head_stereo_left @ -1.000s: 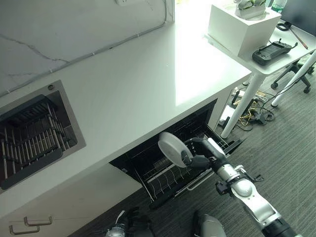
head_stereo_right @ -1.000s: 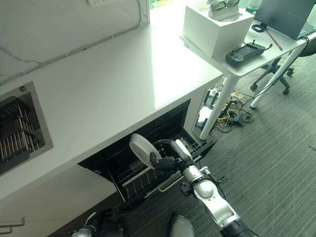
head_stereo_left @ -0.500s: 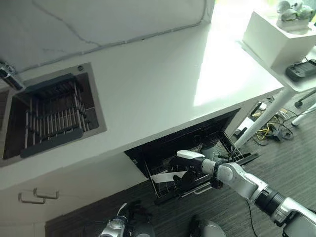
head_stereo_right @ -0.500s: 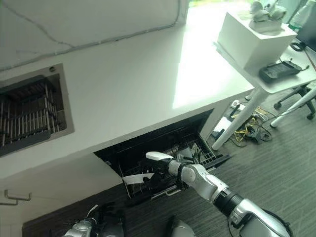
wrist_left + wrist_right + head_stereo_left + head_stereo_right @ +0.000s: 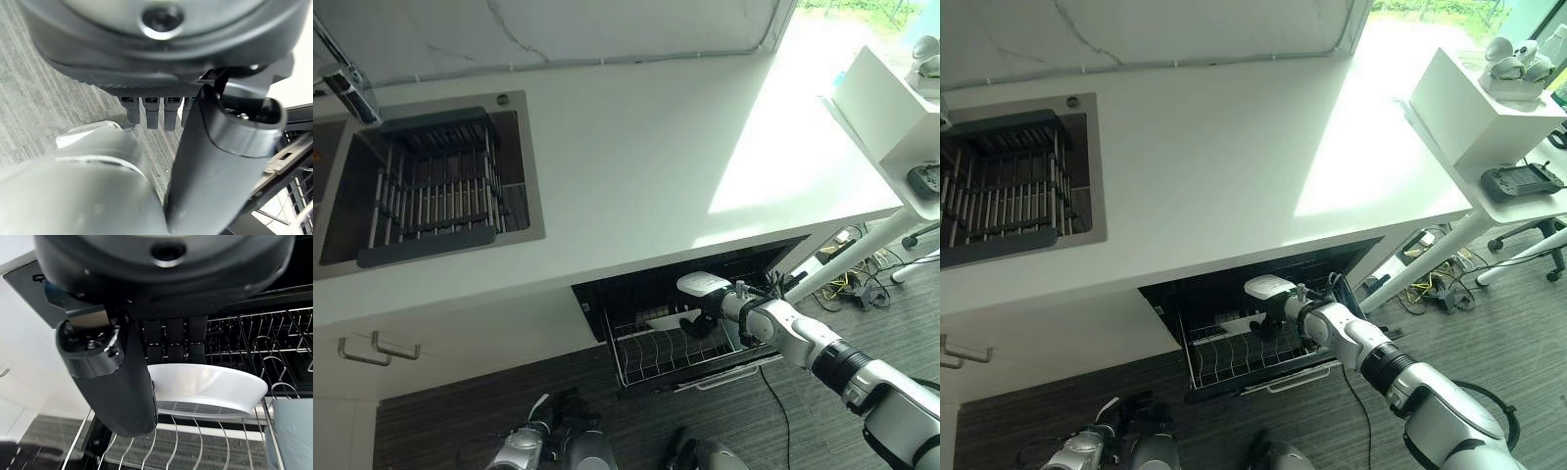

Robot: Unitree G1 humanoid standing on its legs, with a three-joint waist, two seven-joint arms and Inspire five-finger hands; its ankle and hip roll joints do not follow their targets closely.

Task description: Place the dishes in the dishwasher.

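A white plate (image 5: 703, 284) hangs tilted over the left-middle part of the pulled-out dishwasher rack (image 5: 651, 360), under the counter's edge. My right hand (image 5: 703, 321) is shut on it. In the right wrist view the plate (image 5: 210, 384) sits just above the rack's wire tines, pinched between the thumb (image 5: 115, 377) and the fingers behind it. My left hand (image 5: 570, 443) hangs low over the carpet, relaxed and holding nothing.
The white counter (image 5: 636, 166) overhangs the dishwasher opening. A sink with a dark drying rack (image 5: 431, 191) is at the left. A white side table (image 5: 1489, 196) with a box stands at the right, cables (image 5: 862, 286) on the floor beneath. Cabinet handles (image 5: 367, 348) show lower left.
The camera has swung, shifting the whole picture. My right hand turned the plate and carried it down and deeper into the left-middle part of the rack.
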